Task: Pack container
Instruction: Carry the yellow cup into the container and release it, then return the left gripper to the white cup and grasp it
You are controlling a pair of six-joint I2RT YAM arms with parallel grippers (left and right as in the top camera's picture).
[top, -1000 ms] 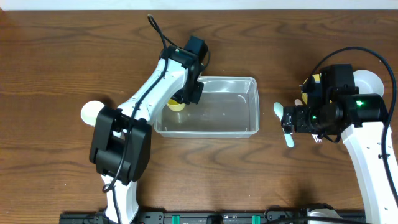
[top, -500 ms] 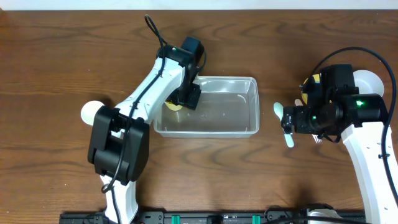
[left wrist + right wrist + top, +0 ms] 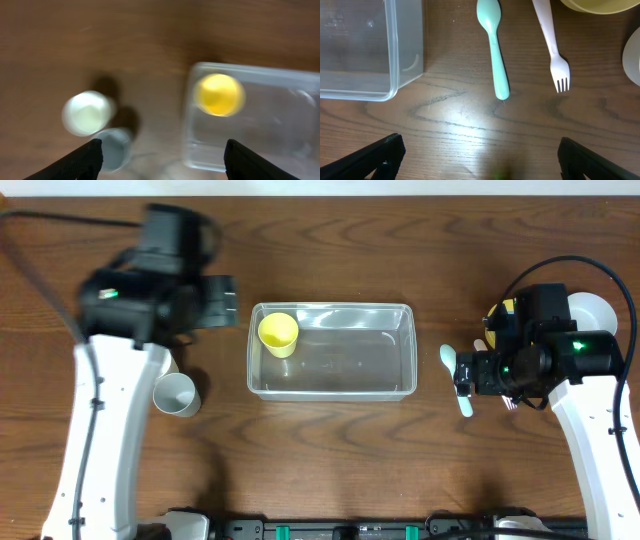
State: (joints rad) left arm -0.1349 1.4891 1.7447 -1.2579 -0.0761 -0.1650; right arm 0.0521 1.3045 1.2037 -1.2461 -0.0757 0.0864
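Note:
The clear container (image 3: 385,385) lies mid-table with a yellow cup (image 3: 279,333) standing in its far left corner. My left gripper (image 3: 226,302) hovers open just left of the container, holding nothing. In the blurred left wrist view the yellow cup (image 3: 218,94) sits inside the container (image 3: 290,130), and my left gripper (image 3: 162,161) spans bare wood and the container's edge. My right gripper (image 3: 462,370) is open over a teal spoon (image 3: 466,407), right of the container. The right wrist view has the right gripper (image 3: 480,157) empty above wood, below the spoon (image 3: 493,47).
A grey cup (image 3: 176,393) stands left of the container; the left wrist view shows it (image 3: 112,147) beside a white cup (image 3: 88,112). A pink fork (image 3: 552,45), a yellow bowl (image 3: 600,5) and a white bowl (image 3: 592,310) lie at the right.
My left gripper opened and let go of the yellow cup inside the container, then swung away left. The right arm stayed still.

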